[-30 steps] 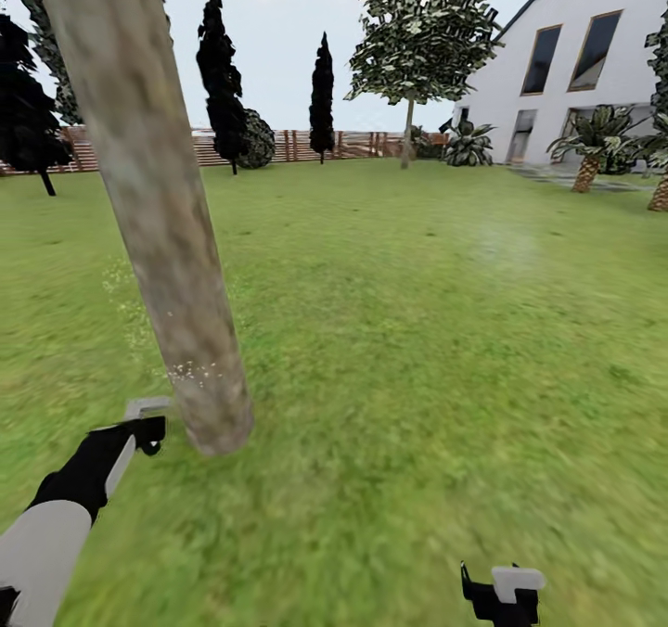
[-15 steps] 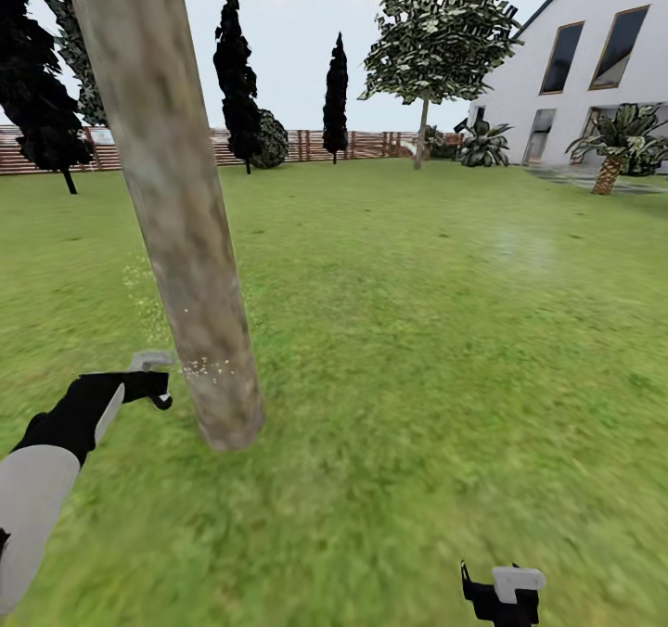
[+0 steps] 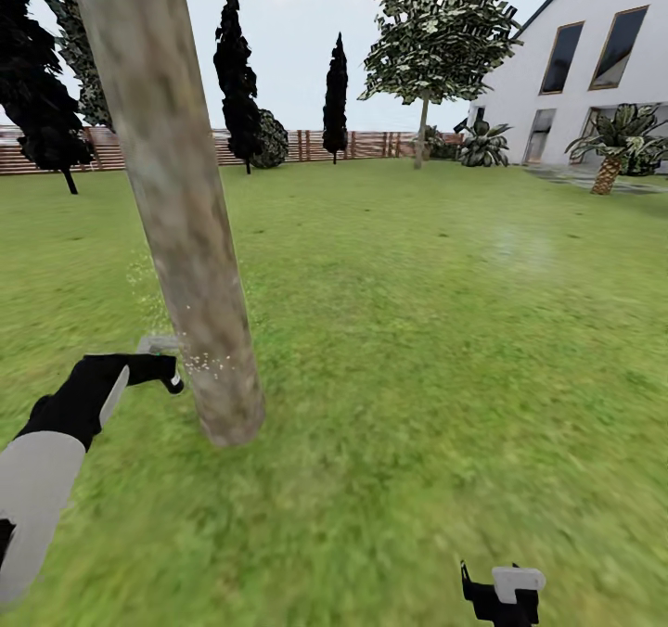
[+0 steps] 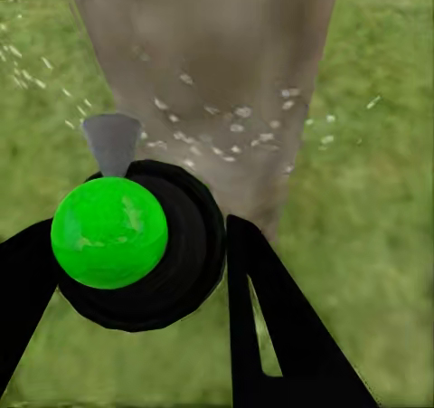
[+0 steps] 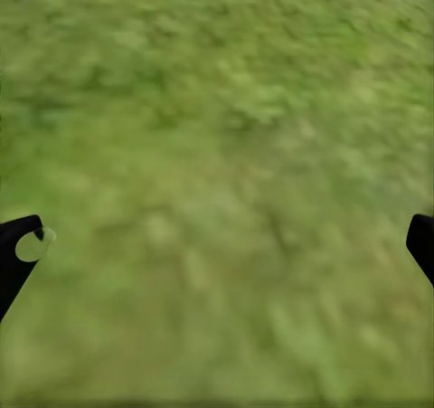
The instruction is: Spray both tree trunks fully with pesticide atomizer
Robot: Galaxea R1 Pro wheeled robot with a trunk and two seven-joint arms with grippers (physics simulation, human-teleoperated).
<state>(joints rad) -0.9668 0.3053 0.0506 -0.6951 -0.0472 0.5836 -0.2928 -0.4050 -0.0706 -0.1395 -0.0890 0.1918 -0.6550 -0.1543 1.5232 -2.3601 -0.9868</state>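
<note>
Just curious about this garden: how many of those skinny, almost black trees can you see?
3. One black tree stands at the far left by the fence; a tall one right of the near trunk; a slimmer one further right. Others may hide behind that trunk.

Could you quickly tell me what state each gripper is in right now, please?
Left gripper: shut on the atomizer, aimed at the tree trunk.
Right gripper: open, holding nothing, above the grass.
</note>
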